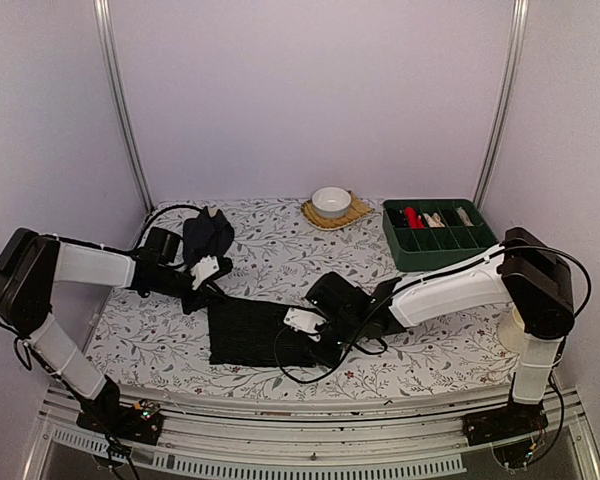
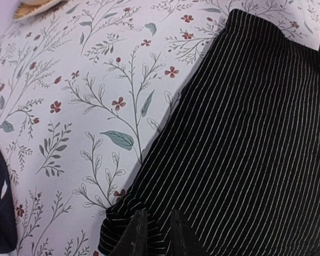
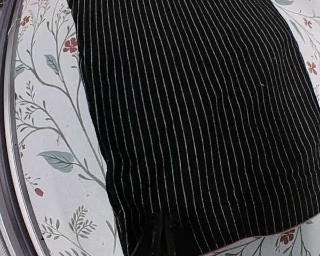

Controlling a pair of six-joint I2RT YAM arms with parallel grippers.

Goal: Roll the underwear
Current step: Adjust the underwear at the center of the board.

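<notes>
One underwear (image 1: pixel 248 330), black with thin white pinstripes, lies flat on the floral tablecloth near the front. My left gripper (image 1: pixel 212 293) is at its far left corner. In the left wrist view the left gripper (image 2: pixel 156 232) is part open on a bunched fold of that underwear (image 2: pixel 245 133). My right gripper (image 1: pixel 315 338) is at the cloth's right edge. The right wrist view shows the right gripper (image 3: pixel 168 234) with its fingers pressed together on the hem of the underwear (image 3: pixel 202 106). A second black underwear (image 1: pixel 208 235) lies crumpled at the back left.
A white bowl (image 1: pixel 331 201) sits on a yellow woven mat (image 1: pixel 358 212) at the back. A green divided tray (image 1: pixel 440 235) with small items stands at the back right. The table's metal front rail (image 3: pixel 0 160) runs close beside the flat cloth.
</notes>
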